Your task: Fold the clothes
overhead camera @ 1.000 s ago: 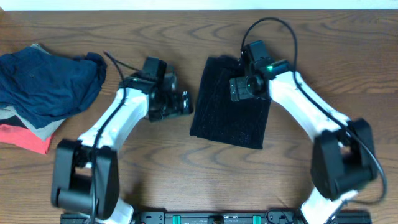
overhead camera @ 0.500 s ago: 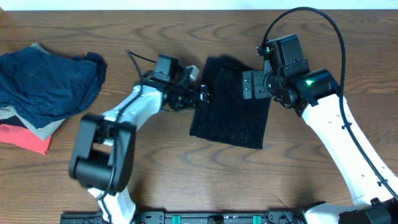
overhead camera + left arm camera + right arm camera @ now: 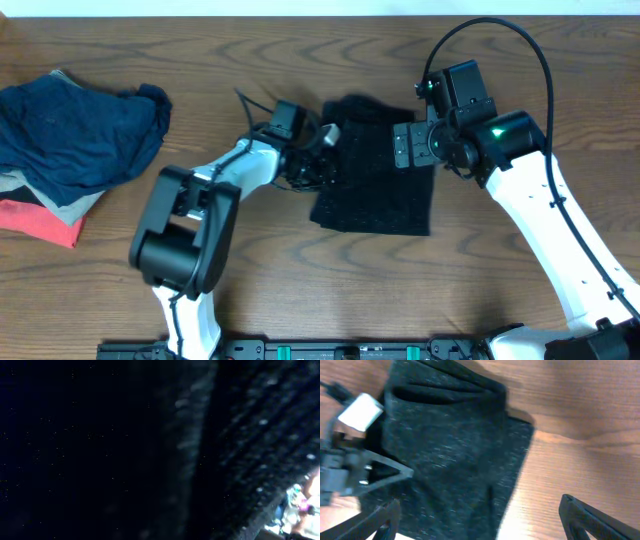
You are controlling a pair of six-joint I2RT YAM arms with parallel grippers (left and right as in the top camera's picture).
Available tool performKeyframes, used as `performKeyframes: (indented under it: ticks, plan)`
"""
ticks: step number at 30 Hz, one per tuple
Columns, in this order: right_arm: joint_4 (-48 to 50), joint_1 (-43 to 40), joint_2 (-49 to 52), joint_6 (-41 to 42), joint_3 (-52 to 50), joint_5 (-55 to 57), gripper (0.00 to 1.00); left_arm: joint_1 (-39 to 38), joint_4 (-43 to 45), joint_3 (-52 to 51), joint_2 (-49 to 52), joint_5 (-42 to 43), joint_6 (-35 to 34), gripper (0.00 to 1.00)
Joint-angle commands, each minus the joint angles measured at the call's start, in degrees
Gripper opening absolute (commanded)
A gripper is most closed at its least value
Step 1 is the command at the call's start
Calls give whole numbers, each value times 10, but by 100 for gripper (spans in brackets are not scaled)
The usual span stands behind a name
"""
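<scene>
A black folded cloth (image 3: 375,190) lies in the middle of the wooden table. It also shows in the right wrist view (image 3: 450,445). My left gripper (image 3: 325,150) sits at the cloth's upper left edge, shut on that edge. Dark fabric (image 3: 250,435) fills the left wrist view, hiding the fingers. My right gripper (image 3: 412,145) hovers over the cloth's upper right part, open, with nothing between its fingers (image 3: 590,515). The right wrist view has the left gripper (image 3: 355,465) at its left side.
A pile of clothes lies at the table's left end: a navy garment (image 3: 80,130) on top, a beige piece (image 3: 60,207) and a coral one (image 3: 40,222) under it. Bare wood (image 3: 300,270) runs along the front.
My left gripper slid right onto the cloth's left edge and went from open to shut. The cloth's left side shifted slightly. The right arm swung up and right, then held still.
</scene>
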Motion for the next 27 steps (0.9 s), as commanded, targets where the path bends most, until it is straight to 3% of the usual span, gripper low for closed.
performKeyframes:
  ticks: [1, 7, 11, 19, 25, 26, 27]
  plan:
    - [-5, -23, -9, -6, 6, 12, 99, 70, -41, 13, -73, -188, 13, 6]
    - [-8, -40, -10, -2, 6, 12, 98, 203, -108, 94, -190, -396, 49, 6]
    - [-13, -40, -11, -2, 6, 10, 98, 301, -105, 164, -219, -472, 71, 6]
    - [-14, -40, -11, -2, 6, 8, 98, 476, -88, 201, -213, -477, 50, 6]
    - [-13, -40, -11, -2, 6, 8, 98, 528, -153, 198, -178, -477, -26, 7]
    - [-13, -40, -11, -2, 6, 8, 98, 530, -162, 198, -173, -477, -28, 9]
    - [-14, -40, -11, -2, 6, 8, 98, 533, -176, 198, -166, -477, -35, 25]
